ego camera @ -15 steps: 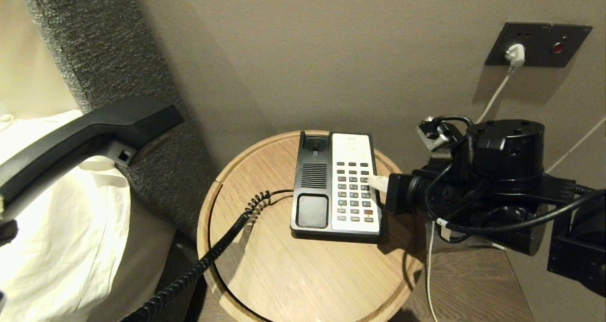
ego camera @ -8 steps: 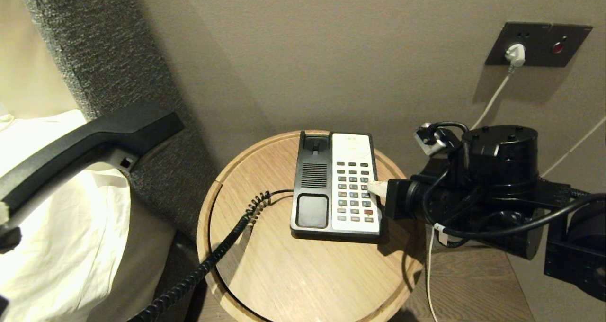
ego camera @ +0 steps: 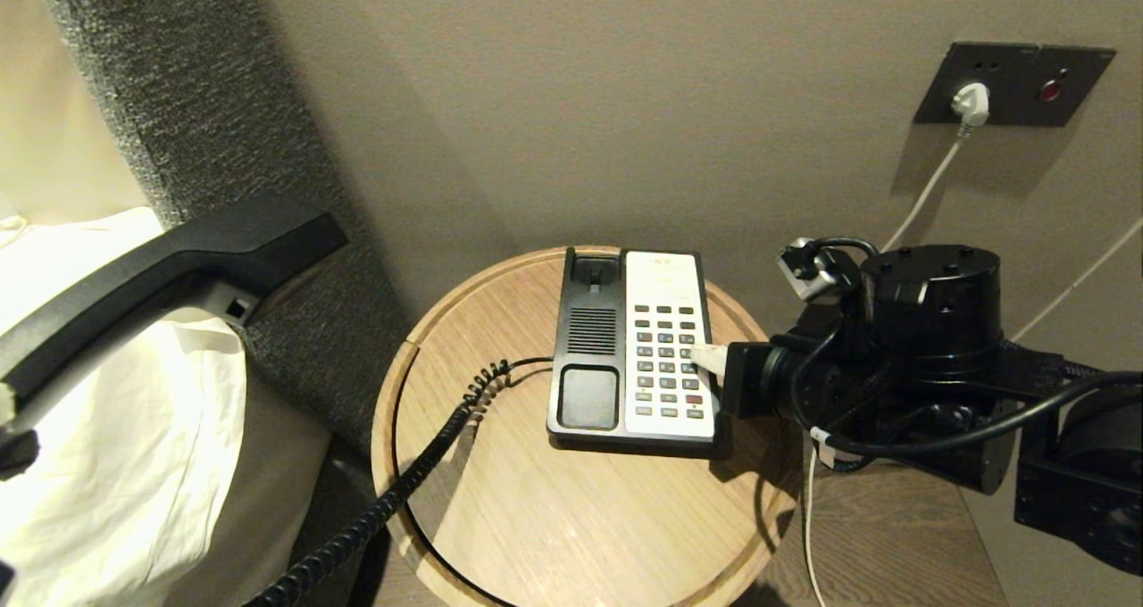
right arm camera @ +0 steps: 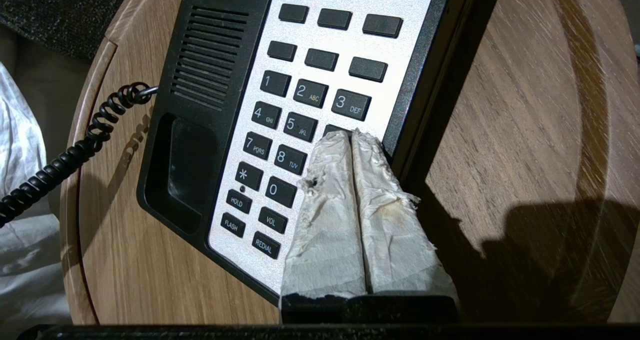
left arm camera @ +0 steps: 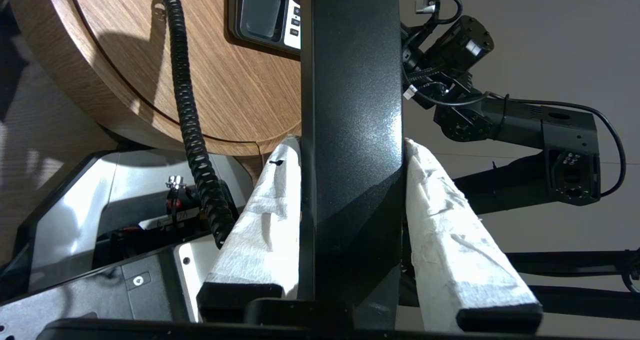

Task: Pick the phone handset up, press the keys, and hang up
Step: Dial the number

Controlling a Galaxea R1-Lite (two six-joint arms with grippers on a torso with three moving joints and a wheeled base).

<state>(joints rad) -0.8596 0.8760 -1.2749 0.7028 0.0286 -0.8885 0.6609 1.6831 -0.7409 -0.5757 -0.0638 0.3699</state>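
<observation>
So the left hand [left arm camera: 351, 150] has the phone handset [ego camera: 170, 272] clamped between its two white-wrapped fingers [left arm camera: 267, 200], held up in the air off to the left, over the white bedding [ego camera: 116, 464] and well away from the phone base [ego camera: 634, 353]. The black coiled cord [ego camera: 402, 478] runs from the base across the round wooden counter [ego camera: 571, 518] and drops off the front-left edge.

The right hand [right arm camera: 352, 135] is pinched narrow, both wrapped fingers pressed together with nothing between them, and the tips are down on the keypad [right arm camera: 300, 125] right where the 6 key would be, just below the 3. It comes in from the right side of the base.

On the wall behind there's a dark socket plate [ego camera: 1013, 85] with a white plug [ego camera: 971, 103] in it.
</observation>
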